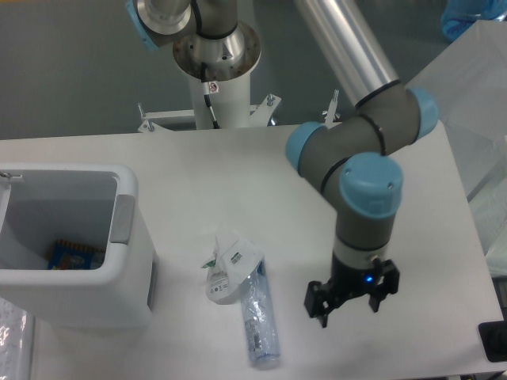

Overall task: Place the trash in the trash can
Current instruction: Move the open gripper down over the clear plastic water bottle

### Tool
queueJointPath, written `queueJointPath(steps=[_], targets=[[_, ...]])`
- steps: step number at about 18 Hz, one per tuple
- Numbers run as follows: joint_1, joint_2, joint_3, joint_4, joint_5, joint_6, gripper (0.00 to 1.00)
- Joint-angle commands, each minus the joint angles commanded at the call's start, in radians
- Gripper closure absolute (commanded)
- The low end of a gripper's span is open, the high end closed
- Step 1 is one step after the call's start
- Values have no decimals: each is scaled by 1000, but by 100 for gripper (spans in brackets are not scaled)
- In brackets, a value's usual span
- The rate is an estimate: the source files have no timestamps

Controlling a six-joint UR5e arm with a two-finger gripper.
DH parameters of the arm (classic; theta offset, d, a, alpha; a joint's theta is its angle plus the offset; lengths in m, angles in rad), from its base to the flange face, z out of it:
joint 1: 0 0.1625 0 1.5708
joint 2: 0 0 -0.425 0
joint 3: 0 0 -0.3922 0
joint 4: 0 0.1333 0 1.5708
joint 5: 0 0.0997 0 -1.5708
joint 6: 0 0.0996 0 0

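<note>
Both fingers (321, 305) of the gripper (348, 302) hang spread apart with nothing between them, pointing down over the table (317, 174), toward its front edge and right of the middle. A small blue light glows on the gripper body just above them. From there the wrist rises to a blue-capped joint, and the grey arm (348, 158) bends back and up out of the top of the view.

Two pieces of trash lie on the table to the left of the gripper, near it but apart from it. One is a bottle (259, 321), crushed, clear with a bluish tint, lying on its side with one end toward the front edge and the other pointing back. The second is a wrapper (227, 265), crumpled, white with small green and black print, sitting at the bottle's far end and touching or overlapping it; I cannot tell which lies on top.

One bin (87, 297) stands at the table's left side, white and boxy with rounded corners and a thick rim, a grey patch on the side that faces the trash. It is well apart from the gripper, with both trash pieces between them. Down inside it, at the bottom, lies one small packet (73, 255) with blue and orange colouring.

Behind the table's back edge stands the arm's white base post (218, 87).
</note>
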Motion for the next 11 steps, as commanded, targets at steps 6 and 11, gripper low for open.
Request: queueJointPath(steps=[6, 11], targets=[[-64, -44, 2, 2, 0, 12, 0], [-78, -68, -5, 2, 2, 14, 0]])
